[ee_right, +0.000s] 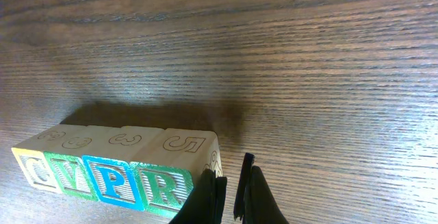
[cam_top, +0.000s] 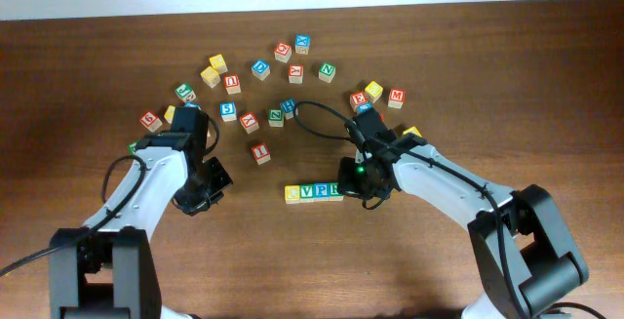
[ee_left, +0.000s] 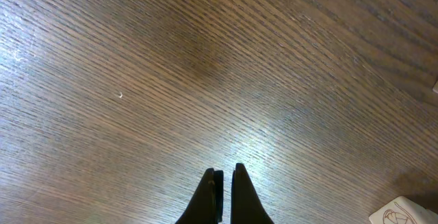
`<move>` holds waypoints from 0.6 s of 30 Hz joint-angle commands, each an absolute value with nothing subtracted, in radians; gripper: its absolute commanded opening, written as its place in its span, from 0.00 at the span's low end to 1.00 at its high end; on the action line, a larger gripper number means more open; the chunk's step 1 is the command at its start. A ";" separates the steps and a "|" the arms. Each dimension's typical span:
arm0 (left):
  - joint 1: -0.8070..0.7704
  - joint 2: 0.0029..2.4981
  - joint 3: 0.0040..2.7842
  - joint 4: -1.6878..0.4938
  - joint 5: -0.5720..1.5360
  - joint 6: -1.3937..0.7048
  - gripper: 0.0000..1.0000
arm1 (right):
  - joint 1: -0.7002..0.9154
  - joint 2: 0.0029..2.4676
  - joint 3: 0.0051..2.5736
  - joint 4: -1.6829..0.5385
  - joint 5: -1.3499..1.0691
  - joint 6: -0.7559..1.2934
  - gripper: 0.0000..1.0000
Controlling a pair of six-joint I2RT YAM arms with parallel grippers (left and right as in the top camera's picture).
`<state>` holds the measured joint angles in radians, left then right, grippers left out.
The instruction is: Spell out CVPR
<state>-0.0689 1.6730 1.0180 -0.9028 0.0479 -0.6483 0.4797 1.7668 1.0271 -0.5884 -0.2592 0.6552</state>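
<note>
Four cubes stand in a touching row on the table: yellow C (cam_top: 292, 193), green V (cam_top: 307, 192), blue P (cam_top: 322, 191) and green R (cam_top: 335, 190). The right wrist view shows them as C (ee_right: 31, 168), V (ee_right: 68, 175), P (ee_right: 111, 181), R (ee_right: 162, 186). My right gripper (cam_top: 363, 194) (ee_right: 233, 183) is shut and empty, its tips just beside the R cube's right end. My left gripper (cam_top: 200, 202) (ee_left: 224, 177) is shut and empty over bare wood, well left of the row.
Several loose letter cubes lie scattered across the back of the table, among them a red one (cam_top: 259, 151) behind the row and a cluster (cam_top: 375, 95) at the back right. A pale cube corner (ee_left: 404, 212) shows at the left wrist view's lower right.
</note>
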 commanded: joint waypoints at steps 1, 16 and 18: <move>-0.062 1.655 1.014 -0.902 0.044 -0.651 0.00 | 0.477 1.772 1.018 -0.586 -0.254 0.662 0.04; -0.065 1.316 1.016 -0.946 0.271 -0.297 0.00 | 0.412 1.231 1.115 -1.129 -0.177 0.591 0.06; -0.065 1.184 1.016 -0.970 0.266 -0.297 0.00 | 0.412 1.079 1.114 -1.224 -0.153 0.593 0.23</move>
